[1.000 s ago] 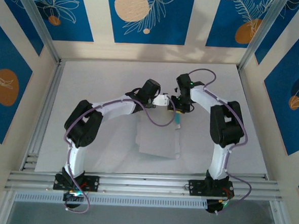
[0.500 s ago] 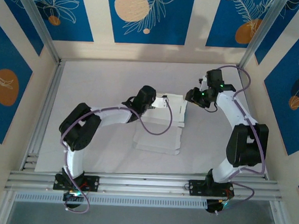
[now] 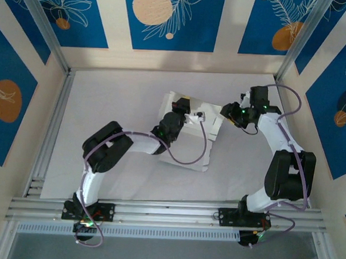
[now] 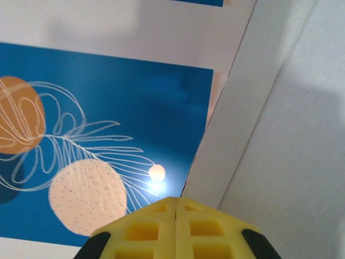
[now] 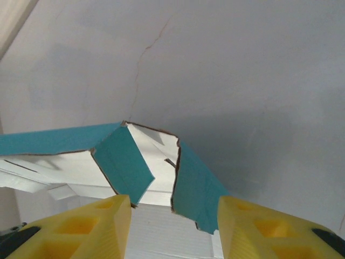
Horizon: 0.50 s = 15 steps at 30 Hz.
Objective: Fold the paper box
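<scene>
**Paper box at frame centre, right jaws apart around its flaps**

You see the thin card paper box [image 3: 213, 131], white on one side and light blue on the other, at the centre of the top view, on the white table [image 3: 116, 102]. Your left gripper [image 3: 188, 114] is at its upper part. Its yellow fingers [image 4: 145, 226] are pressed fully together; I cannot tell if card is between them. Your right gripper [image 3: 226, 112] is just right of the box with its jaws apart. In the right wrist view two blue flaps stand between them, not clamped.
</scene>
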Each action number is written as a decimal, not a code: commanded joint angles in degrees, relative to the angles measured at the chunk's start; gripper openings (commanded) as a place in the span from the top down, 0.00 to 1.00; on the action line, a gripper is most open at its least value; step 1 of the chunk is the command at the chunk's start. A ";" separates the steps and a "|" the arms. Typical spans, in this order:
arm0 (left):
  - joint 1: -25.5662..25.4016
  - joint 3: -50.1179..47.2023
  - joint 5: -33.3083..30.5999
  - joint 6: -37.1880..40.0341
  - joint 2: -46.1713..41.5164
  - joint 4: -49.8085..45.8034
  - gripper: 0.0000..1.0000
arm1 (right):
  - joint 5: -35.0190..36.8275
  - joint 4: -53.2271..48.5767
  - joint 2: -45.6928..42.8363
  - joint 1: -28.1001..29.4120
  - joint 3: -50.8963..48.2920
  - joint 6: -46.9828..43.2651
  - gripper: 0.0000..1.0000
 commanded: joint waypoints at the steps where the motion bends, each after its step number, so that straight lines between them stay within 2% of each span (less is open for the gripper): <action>1: -1.50 -0.51 -3.47 5.57 3.77 14.67 1.00 | -5.47 6.34 -3.25 -3.12 -3.32 5.65 0.52; 6: -1.75 0.38 -6.18 5.63 5.93 15.52 1.00 | -8.94 7.05 -2.45 -3.82 -3.81 6.88 0.50; 8: -1.66 1.01 -6.98 4.49 5.41 13.77 1.00 | -8.97 5.54 -1.45 -3.00 -3.16 5.87 0.43; 11: -1.66 0.84 -6.58 2.10 3.23 7.58 1.00 | -4.67 3.24 -0.93 -0.50 -2.39 1.23 0.32; 15: -1.65 0.41 -6.30 0.15 0.75 1.66 1.00 | 6.33 -0.80 -0.04 5.21 -0.38 -6.20 0.32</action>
